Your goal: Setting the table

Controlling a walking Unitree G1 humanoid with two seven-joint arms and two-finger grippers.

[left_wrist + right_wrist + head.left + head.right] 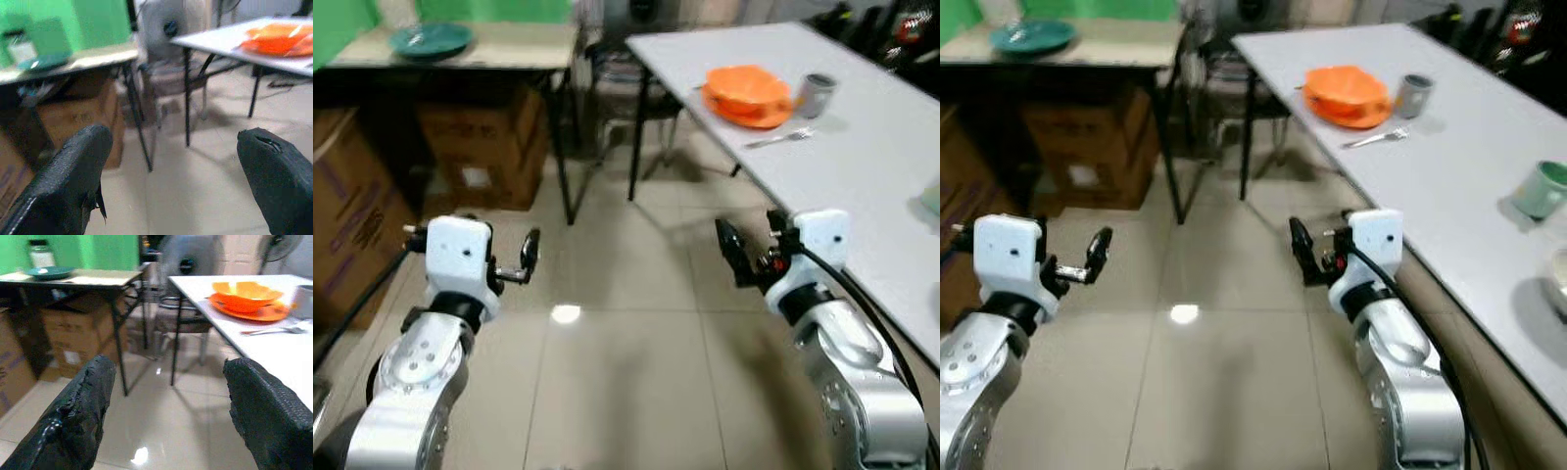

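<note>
Tiled floor (626, 362); cardboard boxes (480, 147) under a wooden worktop (499, 46) carrying a teal plate (431, 40) by its far left edge. White worktop (881, 147): orange bowl on orange plate (747, 95) toward its far end, grey cup (818, 95) just beside, fork (781, 138) nearer; green mug (1540, 189) at the right edge. Left gripper (530, 255) and right gripper (732, 250): both empty, fingers spread apart, held above the floor.

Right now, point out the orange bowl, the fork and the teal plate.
orange bowl (747, 88), left eye view, on its inside.
fork (781, 138), left eye view, mid-handle.
teal plate (431, 39), left eye view, centre of the plate.
</note>
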